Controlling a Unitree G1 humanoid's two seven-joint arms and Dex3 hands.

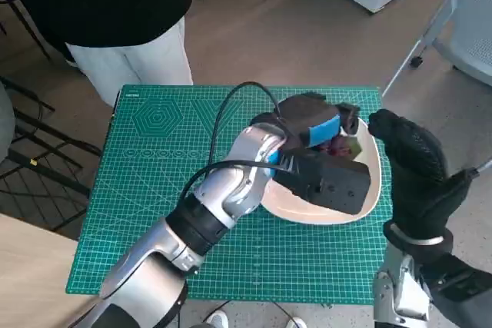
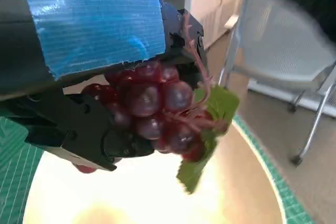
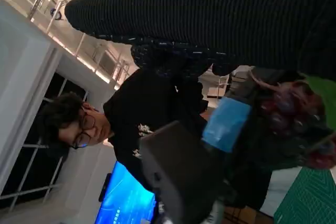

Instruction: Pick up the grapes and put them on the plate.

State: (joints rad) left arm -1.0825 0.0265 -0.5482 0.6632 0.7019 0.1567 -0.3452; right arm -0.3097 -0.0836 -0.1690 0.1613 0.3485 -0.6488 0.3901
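One bunch of grapes (image 2: 157, 111), half hidden, gripped by the left hand (image 1: 323, 132) above the plate (image 1: 367, 190); right hand (image 1: 411, 159) empty, spread.

I see glossy, smooth-skinned grapes (image 2: 157, 114), a smooth matt cream plate (image 1: 369, 190), a matt green cutting mat (image 1: 154, 213), ribbed blue tape on the left hand (image 1: 323, 132), and the knitted right hand (image 1: 415, 167).

The head view is being lit brightly and evenly, and its edges are being bent by the wide lens. In the left wrist view, the shiny dark red bunch of grapes (image 2: 157, 114) is being shown sharp, while the pale cream round plate (image 2: 247, 192) is being washed out by glare. The right wrist view is being kept dim and blurry.
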